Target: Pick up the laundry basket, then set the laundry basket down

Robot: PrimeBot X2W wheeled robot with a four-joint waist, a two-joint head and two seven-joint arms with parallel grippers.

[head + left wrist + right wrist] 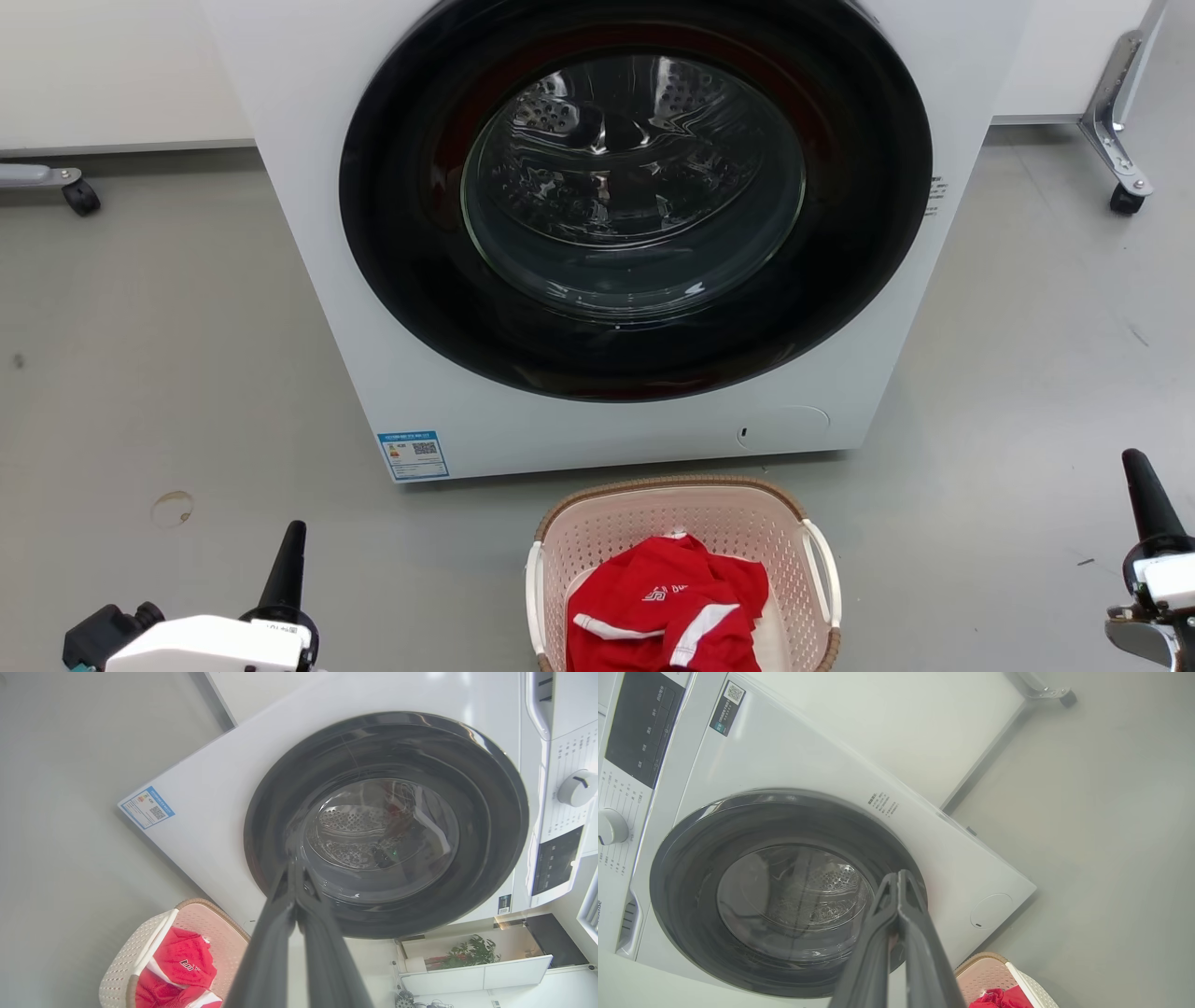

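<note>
The pale pink laundry basket (794, 597) with a brown woven-look rim and white side handles stands on the floor just before the washer, at the bottom middle of the head view. A red and white garment (672, 597) lies inside it. My left gripper (291, 546) is at the lower left, well left of the basket, its fingers together and holding nothing. My right gripper (1141, 481) is at the lower right, well right of the basket, also shut and bare. The basket (121, 961) shows low in the left wrist view, and a corner of the basket (994, 970) in the right wrist view.
A white front-loading washer (327, 233) with a dark round door (635, 205) stands right behind the basket. Wheeled metal legs (1116, 140) stand at the far right and a caster (79, 196) at the far left. Grey floor lies on both sides of the basket.
</note>
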